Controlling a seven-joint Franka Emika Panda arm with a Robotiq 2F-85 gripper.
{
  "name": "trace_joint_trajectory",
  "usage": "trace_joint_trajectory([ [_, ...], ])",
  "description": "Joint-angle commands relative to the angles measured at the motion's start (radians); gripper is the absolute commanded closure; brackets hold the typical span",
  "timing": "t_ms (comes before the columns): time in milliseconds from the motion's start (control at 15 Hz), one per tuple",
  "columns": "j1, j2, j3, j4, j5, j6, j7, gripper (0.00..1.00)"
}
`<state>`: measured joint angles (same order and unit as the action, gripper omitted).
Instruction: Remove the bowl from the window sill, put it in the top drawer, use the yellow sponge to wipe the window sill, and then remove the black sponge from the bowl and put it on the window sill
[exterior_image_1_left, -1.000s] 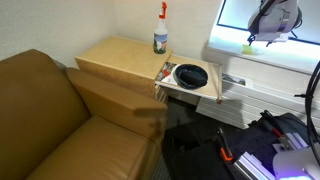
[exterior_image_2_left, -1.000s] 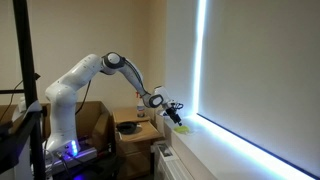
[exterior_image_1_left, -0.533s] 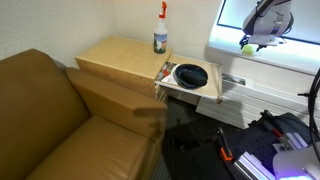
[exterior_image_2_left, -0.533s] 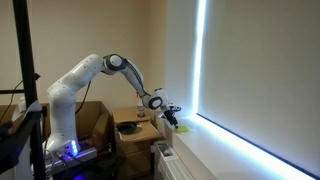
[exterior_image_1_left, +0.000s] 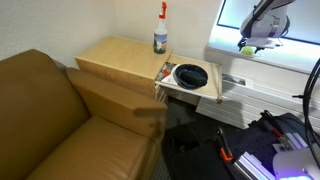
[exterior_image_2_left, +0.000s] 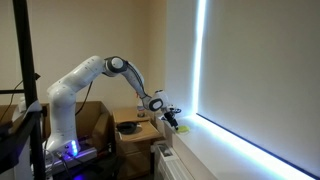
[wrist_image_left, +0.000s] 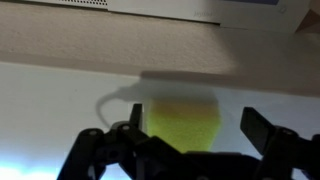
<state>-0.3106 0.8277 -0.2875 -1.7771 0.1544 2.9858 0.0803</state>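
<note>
My gripper (exterior_image_1_left: 249, 40) is over the white window sill (exterior_image_1_left: 285, 58), also seen in an exterior view (exterior_image_2_left: 174, 120). In the wrist view the jaws (wrist_image_left: 195, 130) are spread around the yellow sponge (wrist_image_left: 182, 124). The sponge lies close to the left finger, with a gap to the right finger. The sponge shows as a yellow-green spot under the gripper (exterior_image_1_left: 243, 47). The dark bowl (exterior_image_1_left: 191, 75) sits in the pulled-out top drawer (exterior_image_1_left: 208, 93), also visible in an exterior view (exterior_image_2_left: 128, 127). I cannot make out the black sponge inside it.
A spray bottle (exterior_image_1_left: 160, 30) stands on the wooden cabinet top (exterior_image_1_left: 115, 55). A brown couch (exterior_image_1_left: 60, 115) is beside the cabinet. Clamps and gear (exterior_image_1_left: 270, 140) lie on the robot's black stand. A window blind (exterior_image_2_left: 250, 70) hangs above the sill.
My gripper has shifted a little along the sill toward the drawer end and lowered slightly. The yellow sponge stays beneath it. The bowl has not moved.
</note>
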Motion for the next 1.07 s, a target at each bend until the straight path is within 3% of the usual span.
trace_joint_trajectory([
  [0,-0.005,0.005,0.005,0.009,-0.014,-0.001,0.022,0.0],
  [267,-0.002,0.025,0.005,0.028,-0.012,0.001,0.038,0.0],
  [333,0.016,0.052,-0.024,0.044,-0.004,0.075,0.068,0.0],
  [600,0.019,0.067,-0.042,0.082,0.041,0.155,0.146,0.0],
  [867,0.005,0.05,-0.028,0.07,0.028,0.135,0.131,0.0],
  [1000,0.043,0.081,-0.089,0.084,0.021,0.097,0.151,0.0],
])
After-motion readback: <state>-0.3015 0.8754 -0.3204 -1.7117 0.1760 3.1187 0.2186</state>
